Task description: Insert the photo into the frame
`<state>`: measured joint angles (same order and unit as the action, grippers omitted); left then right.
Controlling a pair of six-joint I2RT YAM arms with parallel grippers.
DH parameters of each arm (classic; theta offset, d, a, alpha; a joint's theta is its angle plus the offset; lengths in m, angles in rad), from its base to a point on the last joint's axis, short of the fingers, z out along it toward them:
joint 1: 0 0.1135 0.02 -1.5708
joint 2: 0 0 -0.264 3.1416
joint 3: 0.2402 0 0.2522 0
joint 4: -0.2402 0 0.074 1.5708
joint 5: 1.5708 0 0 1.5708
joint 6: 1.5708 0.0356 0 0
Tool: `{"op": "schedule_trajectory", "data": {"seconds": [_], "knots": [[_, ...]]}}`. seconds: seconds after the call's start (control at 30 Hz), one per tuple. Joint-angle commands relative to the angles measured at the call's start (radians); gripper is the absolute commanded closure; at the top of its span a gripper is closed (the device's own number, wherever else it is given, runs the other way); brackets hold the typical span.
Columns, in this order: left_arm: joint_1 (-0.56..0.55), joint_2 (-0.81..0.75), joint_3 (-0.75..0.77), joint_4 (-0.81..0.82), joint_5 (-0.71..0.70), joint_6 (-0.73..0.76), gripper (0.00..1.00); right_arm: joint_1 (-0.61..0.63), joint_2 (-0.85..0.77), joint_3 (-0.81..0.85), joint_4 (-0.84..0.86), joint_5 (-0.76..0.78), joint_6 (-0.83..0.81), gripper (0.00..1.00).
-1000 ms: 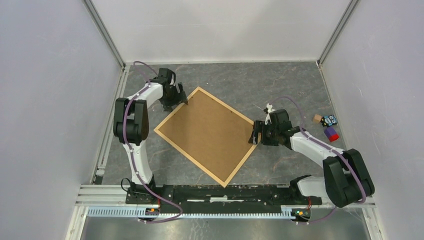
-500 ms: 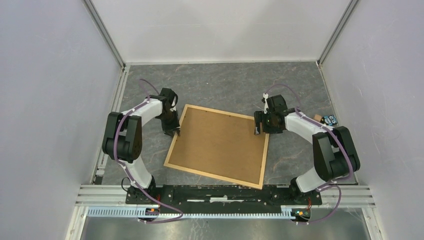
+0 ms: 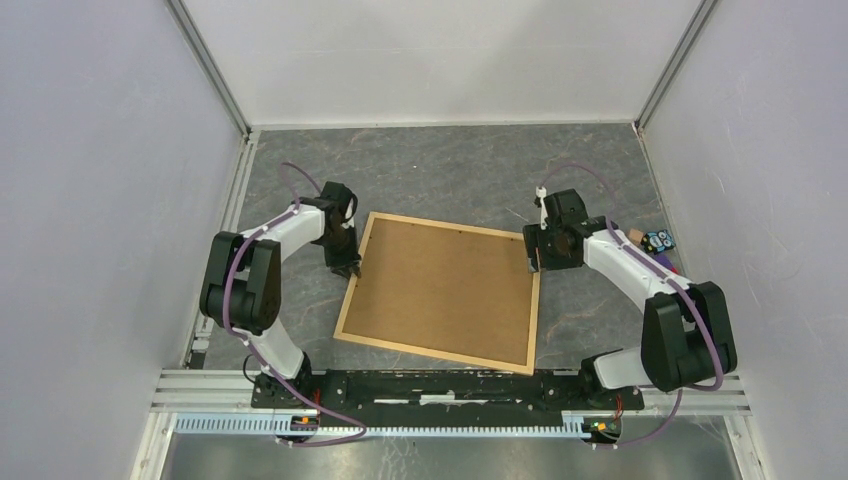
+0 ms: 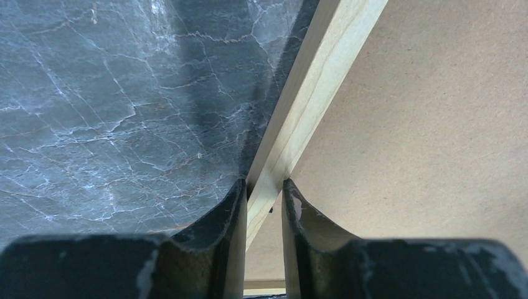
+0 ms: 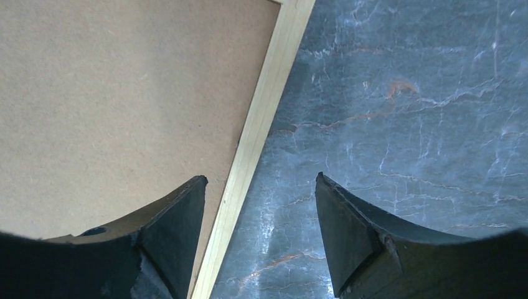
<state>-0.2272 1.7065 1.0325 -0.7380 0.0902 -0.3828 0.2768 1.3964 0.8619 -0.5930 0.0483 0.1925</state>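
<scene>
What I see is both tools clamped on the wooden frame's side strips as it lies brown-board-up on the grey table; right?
Not quite. Only the left tool is clamped on a strip of the frame. The right wrist view shows the right tool open, its fingers wide apart around the other strip. The frame does lie brown board up on the grey table.

Rt gripper (image 5: 259, 179), spread wide, straddles frame (image 5: 269, 93) edge.

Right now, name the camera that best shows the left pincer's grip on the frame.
Left wrist view: the left pincer clamps both sides of the frame strip, close up. The top view shows it small and dark at the frame's left edge. The right wrist view shows only the opposite strip.
</scene>
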Motion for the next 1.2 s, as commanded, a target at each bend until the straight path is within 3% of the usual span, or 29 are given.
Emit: {"op": "schedule_trajectory", "data": {"seconds": [0.0,0.5,1.17], "knots": [[-0.017,-0.003,-0.028,-0.008,-0.021,-0.012,0.98,-0.040,0.001,-0.021,-0.016,-0.080,-0.001,0.31],[-0.030,-0.024,-0.023,-0.012,-0.045,-0.021,0.98,-0.103,0.080,-0.014,0.028,-0.133,0.034,0.42],[-0.038,-0.022,-0.025,-0.013,-0.052,-0.021,0.98,-0.133,0.147,0.011,0.064,-0.100,0.038,0.44]]}}
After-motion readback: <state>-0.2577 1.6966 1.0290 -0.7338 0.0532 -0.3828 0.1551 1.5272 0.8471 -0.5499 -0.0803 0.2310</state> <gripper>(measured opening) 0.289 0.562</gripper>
